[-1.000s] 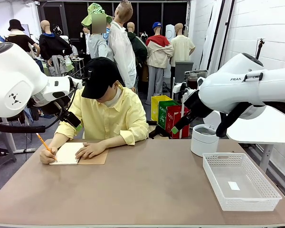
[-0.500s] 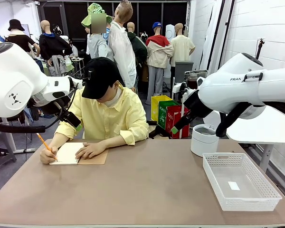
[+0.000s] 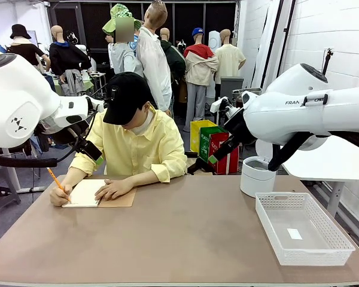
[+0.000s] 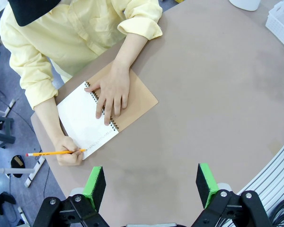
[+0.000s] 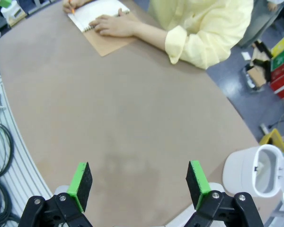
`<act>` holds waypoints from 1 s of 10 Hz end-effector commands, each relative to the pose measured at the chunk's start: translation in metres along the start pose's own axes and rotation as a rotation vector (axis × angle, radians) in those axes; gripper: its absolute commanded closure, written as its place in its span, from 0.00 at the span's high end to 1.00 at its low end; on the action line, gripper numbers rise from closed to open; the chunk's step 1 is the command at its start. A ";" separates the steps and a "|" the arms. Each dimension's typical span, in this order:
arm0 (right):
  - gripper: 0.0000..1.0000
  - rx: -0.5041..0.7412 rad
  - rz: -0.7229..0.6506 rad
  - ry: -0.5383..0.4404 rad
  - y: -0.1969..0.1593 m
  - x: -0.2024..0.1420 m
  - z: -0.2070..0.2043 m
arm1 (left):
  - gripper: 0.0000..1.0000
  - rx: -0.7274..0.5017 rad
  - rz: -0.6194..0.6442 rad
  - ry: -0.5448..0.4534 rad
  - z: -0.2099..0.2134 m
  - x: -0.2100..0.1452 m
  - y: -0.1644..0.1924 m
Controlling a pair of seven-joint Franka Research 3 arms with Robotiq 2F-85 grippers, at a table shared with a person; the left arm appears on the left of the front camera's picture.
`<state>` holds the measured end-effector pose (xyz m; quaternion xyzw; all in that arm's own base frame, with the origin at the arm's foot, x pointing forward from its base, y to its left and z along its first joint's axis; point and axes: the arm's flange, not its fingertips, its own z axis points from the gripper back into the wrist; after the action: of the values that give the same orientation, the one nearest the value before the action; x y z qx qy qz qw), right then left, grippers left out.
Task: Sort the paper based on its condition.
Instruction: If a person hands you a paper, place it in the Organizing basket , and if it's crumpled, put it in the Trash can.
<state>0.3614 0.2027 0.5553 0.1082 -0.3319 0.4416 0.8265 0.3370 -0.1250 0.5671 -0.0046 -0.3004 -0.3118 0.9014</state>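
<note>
- Front view: the paper (image 3: 84, 192) is seen as the white page open in the notebook (image 3: 123, 199), at the far left of the table (image 3: 185, 233). It is being written on by the person (image 3: 134, 149) with a pencil (image 3: 54, 178). Just a tiny tag (image 3: 294, 234) is held in the basket (image 3: 311, 256) at the right — so nothing is judged to be sorted yet.
- Left wrist view: the left gripper (image 4: 150, 182) is held high over the table, jaws wide, with nothing between them. The page is pinned under one hand (image 4: 112, 90), well apart from the gripper.
- Right wrist view: the right gripper (image 5: 138, 182) is held wide and empty over bare table. The page is far off at the top, and a white bin (image 5: 255, 168) is seen at the lower right.
- The whole job is judged to be left — a sheet must be freed, picked up and put in its place.
</note>
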 end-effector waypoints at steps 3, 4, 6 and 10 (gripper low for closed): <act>1.00 0.018 0.030 -0.030 0.000 -0.004 -0.003 | 1.00 0.001 0.000 -0.001 0.001 0.000 0.001; 1.00 -0.004 0.011 -0.015 0.001 0.002 0.002 | 1.00 0.001 0.000 -0.001 0.001 0.000 0.001; 1.00 -0.004 0.011 -0.015 0.001 0.002 0.002 | 1.00 0.001 0.000 -0.001 0.001 0.000 0.001; 1.00 -0.004 0.011 -0.015 0.001 0.002 0.002 | 1.00 0.001 0.000 -0.001 0.001 0.000 0.001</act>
<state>0.3600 0.2047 0.5579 0.1109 -0.3390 0.4455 0.8212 0.3370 -0.1250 0.5671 -0.0046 -0.3004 -0.3118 0.9014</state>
